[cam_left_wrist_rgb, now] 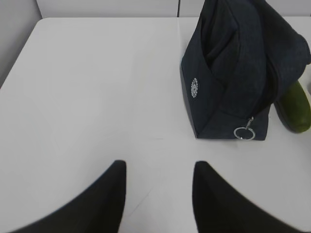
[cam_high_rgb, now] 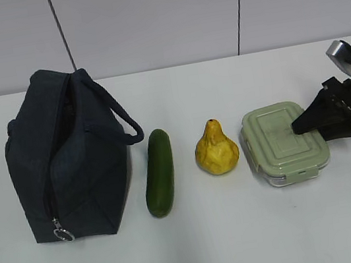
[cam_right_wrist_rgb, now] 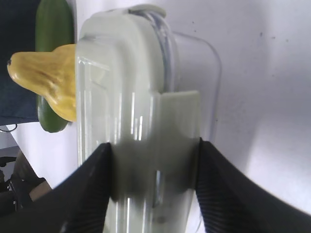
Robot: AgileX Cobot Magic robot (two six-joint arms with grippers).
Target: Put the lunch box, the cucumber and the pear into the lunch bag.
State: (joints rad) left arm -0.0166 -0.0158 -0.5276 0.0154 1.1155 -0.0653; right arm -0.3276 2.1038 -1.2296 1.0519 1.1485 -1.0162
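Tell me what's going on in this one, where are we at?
The right gripper has its fingers on either side of the lunch box at the box's right end; the box sits on the table, not lifted. The cucumber and pear lie untouched between it and the lunch bag, which stands at the left, its zipper apparently undone. The left gripper hovers open over bare table near the bag. Nothing is packed yet.

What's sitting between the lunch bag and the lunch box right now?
In the exterior view, the cucumber and then the pear lie between the lunch bag and the lunch box, each standing apart on the table.
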